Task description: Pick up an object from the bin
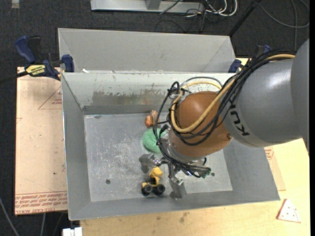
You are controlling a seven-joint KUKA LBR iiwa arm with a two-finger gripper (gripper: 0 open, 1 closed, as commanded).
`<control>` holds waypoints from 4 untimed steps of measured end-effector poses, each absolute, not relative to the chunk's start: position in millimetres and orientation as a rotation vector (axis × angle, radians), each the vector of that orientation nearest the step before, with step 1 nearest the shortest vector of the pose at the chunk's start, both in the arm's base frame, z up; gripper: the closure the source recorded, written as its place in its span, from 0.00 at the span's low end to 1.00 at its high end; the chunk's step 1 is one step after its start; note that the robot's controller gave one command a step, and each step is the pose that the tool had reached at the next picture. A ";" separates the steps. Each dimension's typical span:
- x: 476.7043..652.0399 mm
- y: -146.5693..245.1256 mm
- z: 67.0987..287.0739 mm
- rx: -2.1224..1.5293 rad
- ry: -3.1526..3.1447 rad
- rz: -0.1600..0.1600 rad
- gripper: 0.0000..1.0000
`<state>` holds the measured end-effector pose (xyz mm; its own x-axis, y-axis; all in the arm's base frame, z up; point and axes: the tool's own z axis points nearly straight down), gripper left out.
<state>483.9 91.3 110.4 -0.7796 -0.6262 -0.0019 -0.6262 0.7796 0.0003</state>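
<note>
Gripper (pixel 161 177): low over the bin (pixel 113 151) floor's 6 o'clock edge, under the orange wrist cover (pixel 197 117); fingers (pixel 176 190) look spread, pinching nothing.
Toy (pixel 154 180): small, yellow and black, wheeled, lying between those fingers, close to the front wall.
Handling: probably light, hard plastic, and the wheels may roll; I'd grip across the yellow body.
Axis: seems to run 12 to 6, black wheels toward 6, but it's too small to be sure.
Green lump (pixel 149 140): just beyond, toward 11, soft-looking.
Orange bit (pixel 151 116): farther, at 12.
</note>
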 end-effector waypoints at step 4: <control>490.1 97.8 69.3 -1.466 2.773 0.001 1.00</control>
